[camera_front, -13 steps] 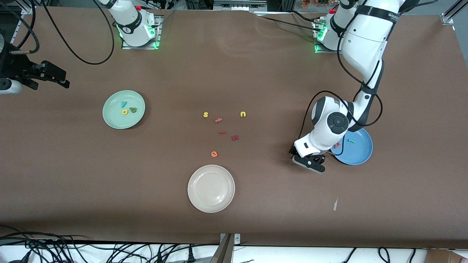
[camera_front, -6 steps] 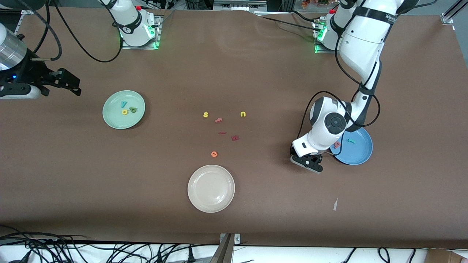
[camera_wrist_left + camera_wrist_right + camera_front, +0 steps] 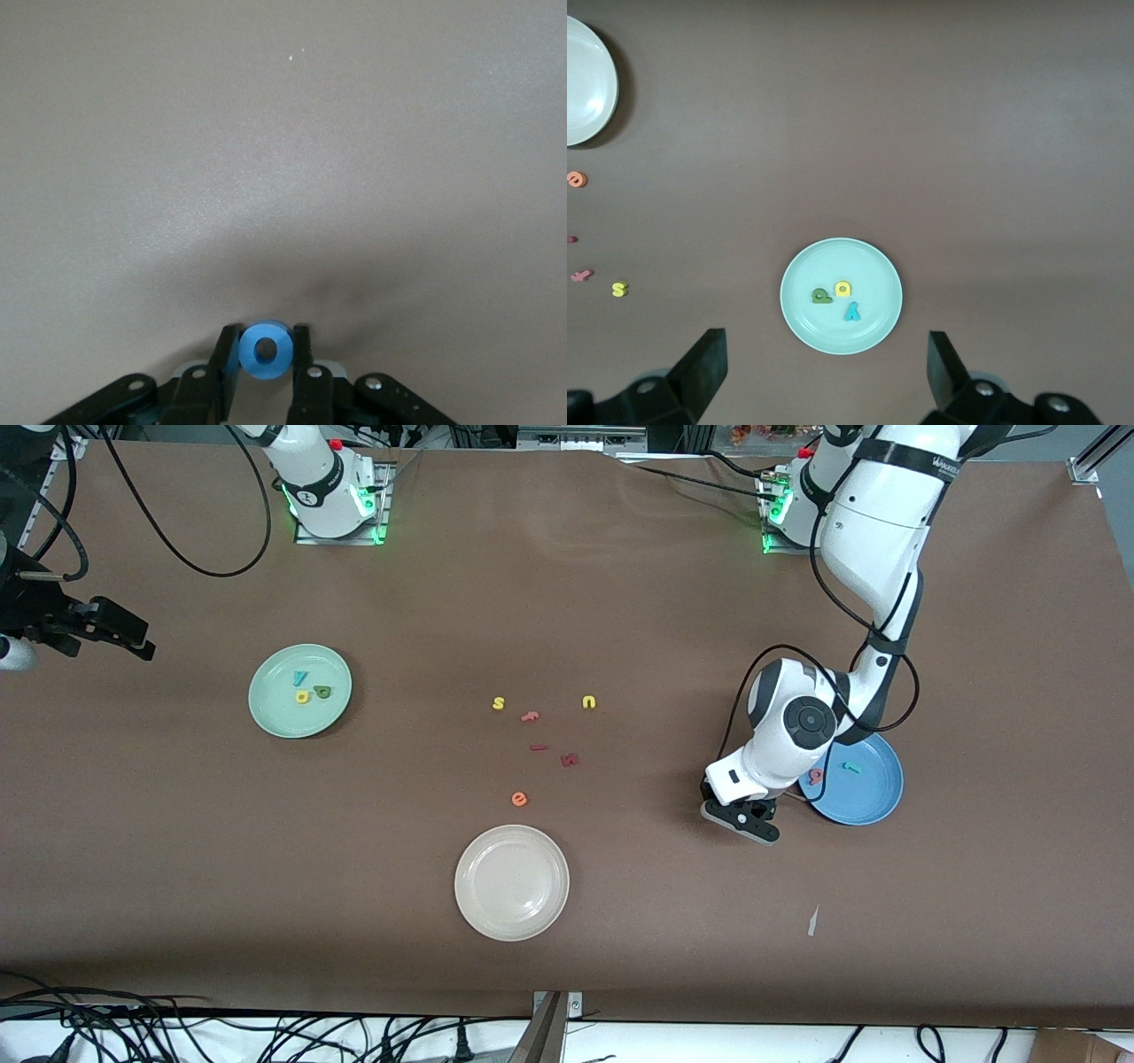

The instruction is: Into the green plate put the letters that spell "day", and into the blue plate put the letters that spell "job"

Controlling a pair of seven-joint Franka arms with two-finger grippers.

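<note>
Front view, left arm's end of the counter: the left pincer (image 3: 742,815) is down at the counter (image 3: 620,602), just beside the blue plate (image 3: 873,802), on its side toward the right arm's end.
Front view, blue plate: a salmon "b" (image 3: 816,776) and a teal "j" (image 3: 851,767) lie in it, partly hidden by the arm; the third letter of "job" is not in it yet.
Front view, green plate (image 3: 275,713): a teal "y" (image 3: 299,678), a yellow "a" (image 3: 303,696) and a dark green "d" (image 3: 322,691) lie in it, so "day" looks done.
Front view, mid-counter: yellow "s" (image 3: 499,703), yellow "u" (image 3: 589,702), orange "e" (image 3: 519,799) and dark red letters (image 3: 569,760) lie loose; a cream plate (image 3: 512,882) sits nearer the camera.
Front view, right pincer (image 3: 133,638): waits at the right arm's end of the counter.
Left wrist view: the left pincer's fingers (image 3: 304,350) are clamped on the blue "o" (image 3: 266,350), one on each outer side of the ring, with the counter just under it.
Handling: the "o" looks like light, soft foam; a grip across the ring's outer edges should hold, though hard squeezing may deform it.
Right wrist view: the right pincer's fingers (image 3: 700,363) stand wide apart, holding nothing, high over the green plate.
</note>
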